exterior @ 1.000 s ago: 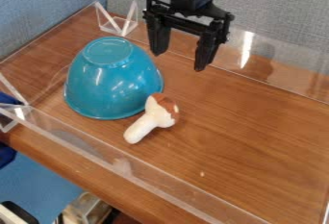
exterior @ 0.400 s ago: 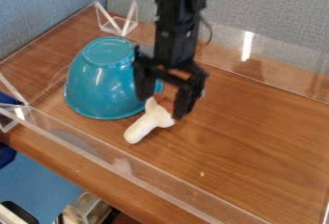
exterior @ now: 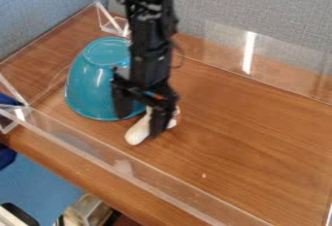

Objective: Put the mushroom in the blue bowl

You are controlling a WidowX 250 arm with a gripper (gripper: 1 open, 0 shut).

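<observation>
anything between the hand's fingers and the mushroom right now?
Nothing. In the camera view the open hand stands low at the mushroom, fingers beside its cap end; the blue bowl stays off to one side.

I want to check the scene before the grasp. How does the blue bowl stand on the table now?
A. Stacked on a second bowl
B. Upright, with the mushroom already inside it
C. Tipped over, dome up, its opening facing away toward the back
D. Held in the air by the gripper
C: the blue bowl rests on the table with its rounded body up, and the mushroom lies outside it under the open gripper.
</observation>
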